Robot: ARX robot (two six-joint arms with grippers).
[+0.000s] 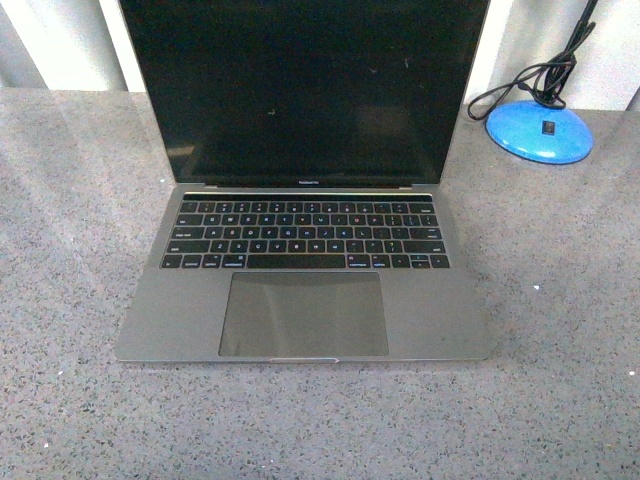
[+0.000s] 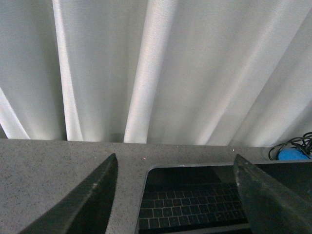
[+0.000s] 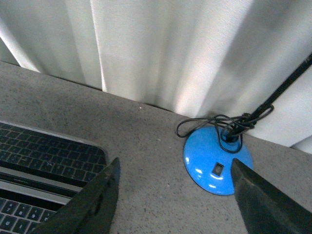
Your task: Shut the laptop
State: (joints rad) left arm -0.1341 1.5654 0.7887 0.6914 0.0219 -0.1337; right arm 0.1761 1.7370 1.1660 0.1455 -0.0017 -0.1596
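Note:
The laptop [image 1: 303, 312] stands open in the middle of the grey table [image 1: 70, 300], its black screen [image 1: 300, 90] upright and facing me, keyboard and trackpad bare. Neither gripper shows in the front view. In the left wrist view my left gripper [image 2: 175, 156] is open and empty, with the laptop's screen corner [image 2: 190, 195] between its dark fingers [image 2: 92, 200], below and beyond them. In the right wrist view my right gripper [image 3: 175, 160] is open and empty, with the laptop's right edge [image 3: 48, 161] beside one finger [image 3: 92, 204].
A blue lamp base [image 1: 540, 130] with a coiled black cable [image 1: 520, 88] sits at the table's back right, close to the laptop's screen; it also shows in the right wrist view [image 3: 217, 161]. A white curtain [image 2: 146, 73] hangs behind the table.

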